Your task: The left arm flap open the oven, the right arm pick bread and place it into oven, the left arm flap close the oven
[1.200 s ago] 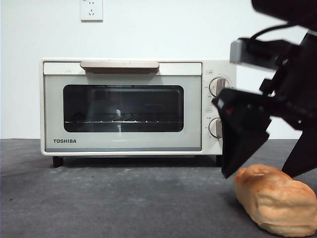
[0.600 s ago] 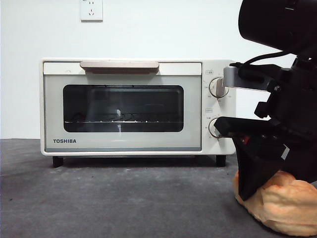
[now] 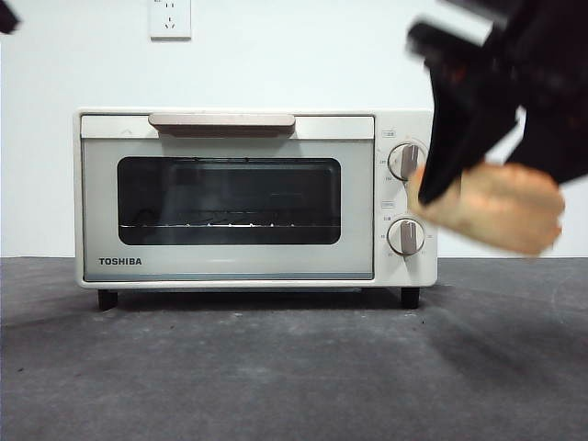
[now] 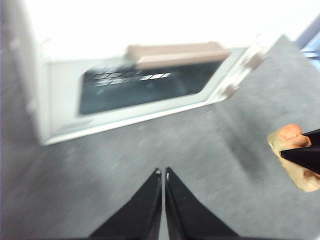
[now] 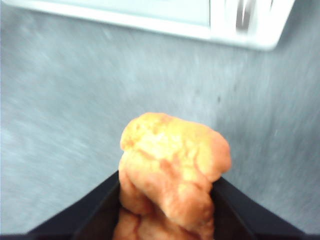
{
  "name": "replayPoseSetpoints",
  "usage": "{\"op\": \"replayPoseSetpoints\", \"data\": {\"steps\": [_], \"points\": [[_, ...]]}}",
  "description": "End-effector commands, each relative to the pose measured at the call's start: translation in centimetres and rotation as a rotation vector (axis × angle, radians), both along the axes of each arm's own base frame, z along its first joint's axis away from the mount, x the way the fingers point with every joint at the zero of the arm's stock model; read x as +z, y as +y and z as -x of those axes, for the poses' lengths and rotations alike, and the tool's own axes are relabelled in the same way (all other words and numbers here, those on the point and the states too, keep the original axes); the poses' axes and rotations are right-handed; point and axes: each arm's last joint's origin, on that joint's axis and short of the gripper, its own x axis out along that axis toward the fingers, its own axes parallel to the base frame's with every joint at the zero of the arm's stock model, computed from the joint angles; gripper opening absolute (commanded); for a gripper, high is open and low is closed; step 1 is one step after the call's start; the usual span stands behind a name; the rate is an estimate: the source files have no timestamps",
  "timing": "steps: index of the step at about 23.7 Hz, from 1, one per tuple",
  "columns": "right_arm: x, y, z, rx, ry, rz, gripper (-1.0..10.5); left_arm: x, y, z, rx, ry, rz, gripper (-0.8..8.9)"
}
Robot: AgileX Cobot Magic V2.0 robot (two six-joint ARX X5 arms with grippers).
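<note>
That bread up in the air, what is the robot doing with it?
The right hand is shut on the bread and holds it up off the table, in front of the knobs of the oven. The oven door is shut, so the bread cannot go in yet. The left hand hangs above the table in front of the oven with its jaws together, holding nothing.

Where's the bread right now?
The bread is off the table, clamped in the right gripper. In the front view it hangs at the right, level with the knobs of the closed oven.
</note>
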Motion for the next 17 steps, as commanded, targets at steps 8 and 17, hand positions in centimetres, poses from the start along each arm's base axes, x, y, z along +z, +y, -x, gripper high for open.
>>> {"op": "replayPoseSetpoints", "data": {"steps": [8, 17], "points": [[5.4, -0.3, 0.6, 0.067, -0.106, -0.016, 2.2, 2.7, -4.6, -6.7, -0.041, -0.100, 0.001, 0.17], [7.0, -0.9, 1.2, 0.075, -0.154, -0.037, 2.2, 2.1, -7.3, -11.6, -0.038, -0.092, -0.086, 0.17]]}}
